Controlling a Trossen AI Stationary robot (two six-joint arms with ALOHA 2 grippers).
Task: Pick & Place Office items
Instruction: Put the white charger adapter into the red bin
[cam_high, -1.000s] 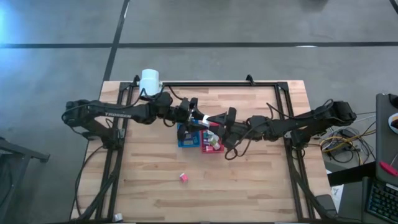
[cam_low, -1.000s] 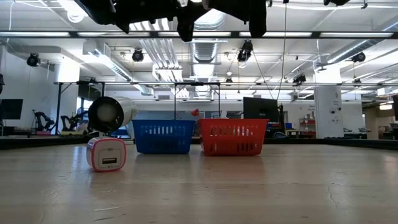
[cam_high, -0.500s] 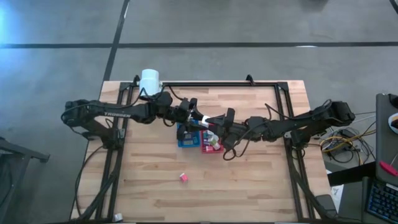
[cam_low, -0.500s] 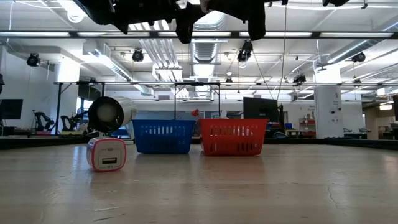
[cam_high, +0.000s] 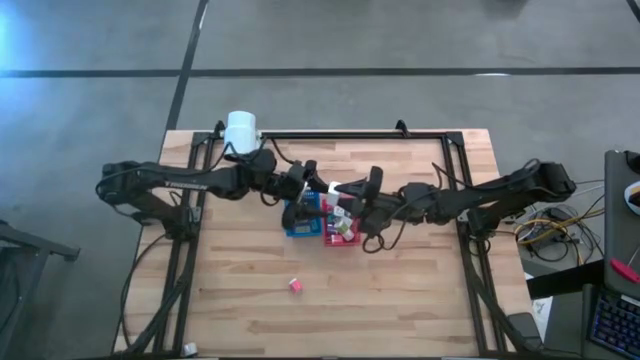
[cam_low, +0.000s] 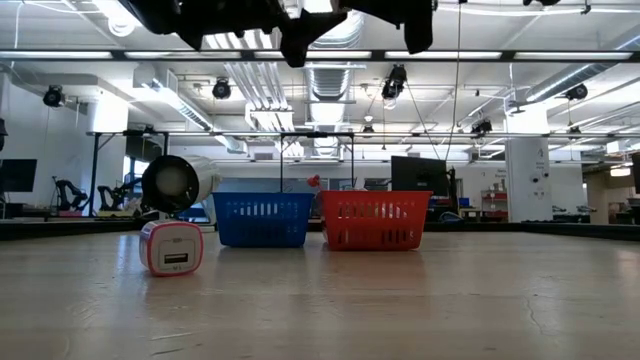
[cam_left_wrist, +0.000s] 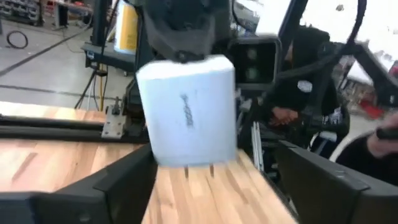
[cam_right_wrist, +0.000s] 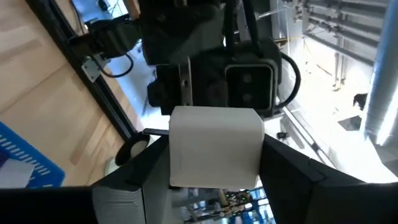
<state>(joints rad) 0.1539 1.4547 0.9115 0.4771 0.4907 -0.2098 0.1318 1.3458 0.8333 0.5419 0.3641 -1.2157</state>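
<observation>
Passing an item from arm to arm is judged to be the step in hand. Both arms meet above the two trays at mid-table, with a white block (cam_left_wrist: 186, 112) between them in the air.

Grippers:
- The right gripper (cam_right_wrist: 214, 186) has its jaws closed in on the white block's two sides and carries it.
- The left gripper (cam_left_wrist: 208, 193) stands with its jaws spread wide, a clear gap to the block on each side, holding nothing.

Task items:
- The white block hangs above the join between the blue tray (cam_high: 290, 229) and the red tray (cam_high: 329, 240), touching neither.
- A pink-and-white item (cam_low: 171, 247) lies alone on the table (cam_high: 400, 290), well apart from the trays on the near side.
- Several small items lie in the trays.

Next move, as a judgement: the left arm needs to draw back clear of the block. The right arm must then lower it over the intended tray before opening. The risk is a snag between the crowded fingers, or a drop onto the shared rim.

Limits of view:
- From above, the block shows only as a pale speck between dark wrists.
- The tray contents cannot be counted or sorted by colour.
- The low view cuts both grippers off at its upper edge.
- Which tray is meant cannot be told.

A white cylinder (cam_high: 241, 130) lies at the far left corner.
</observation>
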